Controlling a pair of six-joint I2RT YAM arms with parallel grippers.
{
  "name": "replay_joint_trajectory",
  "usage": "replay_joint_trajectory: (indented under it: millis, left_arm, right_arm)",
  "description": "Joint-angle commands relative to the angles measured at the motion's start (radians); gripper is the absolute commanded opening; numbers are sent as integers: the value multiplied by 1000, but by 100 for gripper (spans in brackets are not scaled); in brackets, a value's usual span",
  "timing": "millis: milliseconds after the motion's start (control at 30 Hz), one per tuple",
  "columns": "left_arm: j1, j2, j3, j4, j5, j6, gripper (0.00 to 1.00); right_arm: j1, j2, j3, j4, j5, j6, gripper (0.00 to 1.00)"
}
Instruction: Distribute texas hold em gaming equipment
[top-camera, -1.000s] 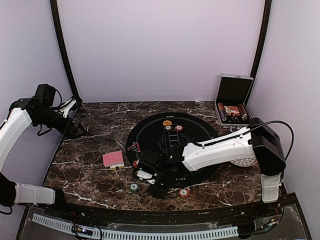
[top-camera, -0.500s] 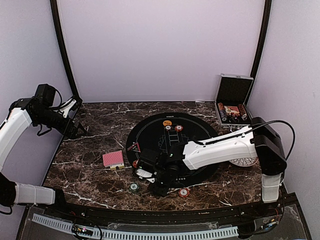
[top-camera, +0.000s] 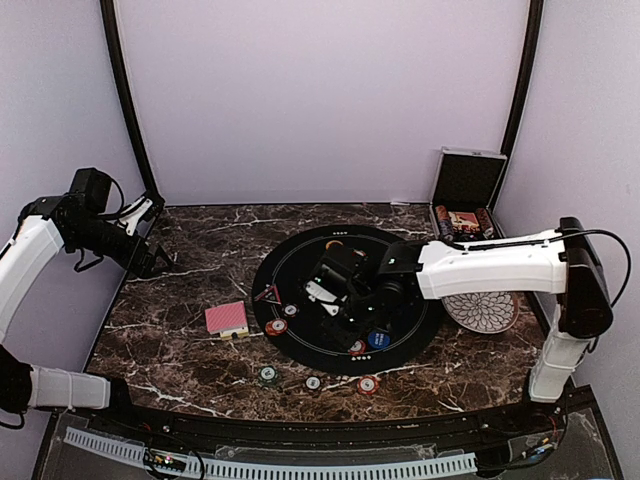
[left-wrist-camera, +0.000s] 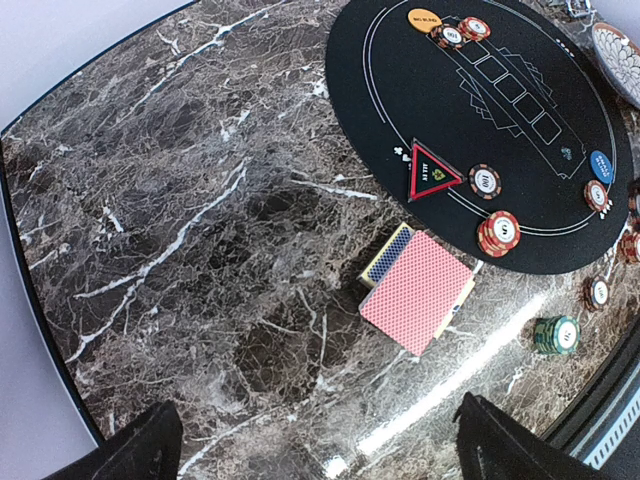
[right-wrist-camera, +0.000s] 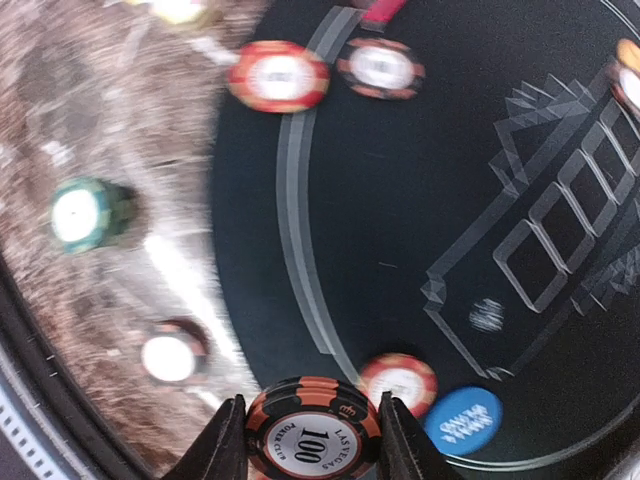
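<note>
Right jaws: clenched on a dark chip (right-wrist-camera: 313, 435) with orange edge stripes and "100" on its face, one of the fingers (right-wrist-camera: 228, 440) at each side, held above the near part of the round black mat (top-camera: 290, 262).

Left jaws: released, fingertips (left-wrist-camera: 140, 450) spread wide with nothing between, high over the far-left corner of the bench (top-camera: 190, 350), well apart from all the pieces.

On the bench just left of the mat: a deck (top-camera: 227, 318) of red-backed cards, square and face down. At the mat's left edge: a red triangle marker (top-camera: 266, 293). Nearer along that edge: a red stack (top-camera: 276, 326) of chips, with a single dark-rimmed chip (top-camera: 290, 310) just inside it.

Off the mat, along the near edge of the bench, left to right: a green chip (top-camera: 268, 374), a pale chip (top-camera: 313, 382), a red chip (top-camera: 368, 384).

On the near part of the mat: an orange-red chip (top-camera: 357, 347) just beside the blue button (top-camera: 378, 340). At the far part: the orange button (top-camera: 334, 244).

Right of the mat, partly under the right arm: a patterned plate (top-camera: 482, 310). In the far-right corner: an open case (top-camera: 465, 205), lid up.
</note>
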Motion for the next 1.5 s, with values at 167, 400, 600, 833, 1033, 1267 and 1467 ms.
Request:
replay_joint_trajectory:
  millis: [167, 400, 600, 833, 1033, 1267, 1467]
  left_arm:
    - [-3, -18, 16, -18, 9, 7, 99]
    - [-3, -15, 12, -13, 14, 7, 99]
    - [-3, -12, 14, -11, 17, 7, 99]
    - [-3, -10, 15, -12, 16, 7, 99]
    - [-3, -10, 16, -12, 20, 5, 99]
    - [-3, -19, 8, -12, 15, 8, 99]
    - [-2, -22, 3, -15, 10, 13, 99]
  right_arm:
    - [-253, -98, -189, 20, 87, 90, 22]
    - [-341, -101, -307, 71, 89, 98, 21]
    - [-370, -92, -340, 100, 81, 114, 21]
    - [-374, -57, -344, 99, 48, 118, 43]
    - [-376, -99, -281, 46, 97, 125, 61]
    - [-295, -143, -143, -9, 113, 112, 62]
    - [-115, -65, 41, -15, 68, 86, 69]
